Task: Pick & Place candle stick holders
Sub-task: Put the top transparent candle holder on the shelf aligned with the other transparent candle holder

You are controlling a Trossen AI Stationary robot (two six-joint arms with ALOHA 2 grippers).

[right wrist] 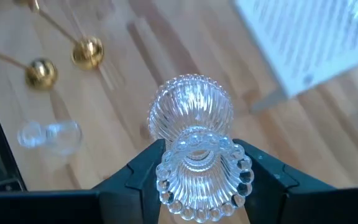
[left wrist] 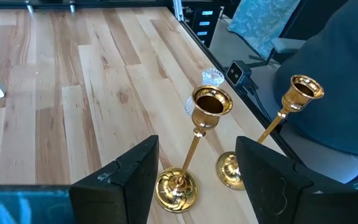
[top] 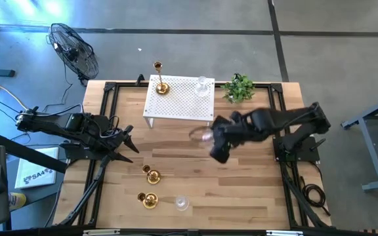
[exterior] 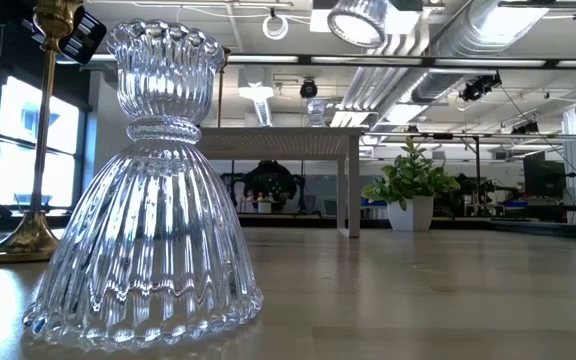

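1. Candle stick holders are split between two places in the high view: on the white perforated stand (top: 179,98) at the far side stand a tall brass holder (top: 159,84) and a clear glass one (top: 203,86); near the front edge stand two brass holders (top: 151,175) (top: 149,200) and another glass one (top: 182,204); the right gripper (top: 210,139) hangs over mid-table just in front of the stand, a glass holder (top: 201,134) caught in it, so the stand lies a short way beyond and the right arm is plainly the nearer to it; the left gripper (top: 125,145) waits at the left, just behind the front brass pair.

2. Low view: the front glass holder (exterior: 148,200) fills the foreground, upright on its flared skirt, a brass one (exterior: 28,230) beside it; the stand (exterior: 278,145) and a potted plant (exterior: 413,195) sit far behind; neither gripper shows.

3. Left wrist view: the left fingers (left wrist: 123,180) stand parted and hold nothing; both brass holders (left wrist: 194,149) (left wrist: 272,130) rise upright just ahead of them, stems vertical.

4. Right wrist view: the right fingers (right wrist: 135,174) are clamped on the waist of the glass holder (right wrist: 194,137), its long axis running straight out from the gripper, beaded rim nearest the camera; the stand's corner (right wrist: 316,43) lies ahead and to one side; my judgement is that the placing turns on bringing that axis upright over the stand.
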